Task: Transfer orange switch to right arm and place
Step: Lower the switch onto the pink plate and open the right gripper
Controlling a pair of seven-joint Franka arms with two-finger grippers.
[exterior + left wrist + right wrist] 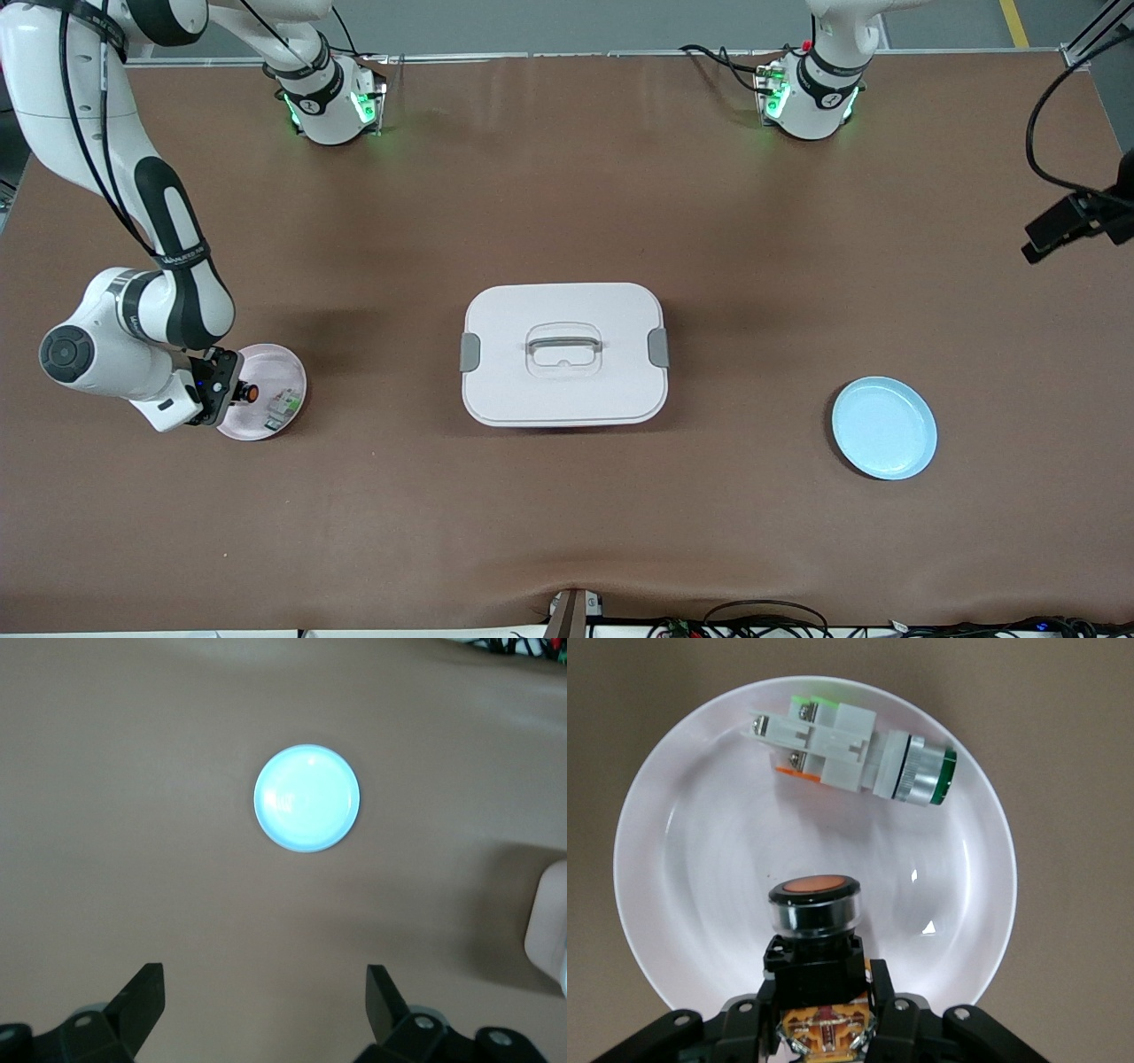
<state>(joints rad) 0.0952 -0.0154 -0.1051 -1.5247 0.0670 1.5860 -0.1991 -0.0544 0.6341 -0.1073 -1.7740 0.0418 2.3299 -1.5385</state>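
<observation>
My right gripper [232,390] is shut on the orange switch [251,391] and holds it low over the pale pink plate [266,351] at the right arm's end of the table. In the right wrist view the gripper [824,992] clamps the switch's black body, with the round orange button [815,888] pointing away from the fingers over the plate [700,859]. I cannot tell whether the switch touches the plate. My left gripper [263,973] is open and empty, high over the table.
A small green-white part [283,406] lies in the pink plate, also seen in the right wrist view [850,749]. A white lidded box [563,354] stands mid-table. A light blue plate [884,428] lies toward the left arm's end, also in the left wrist view [306,798].
</observation>
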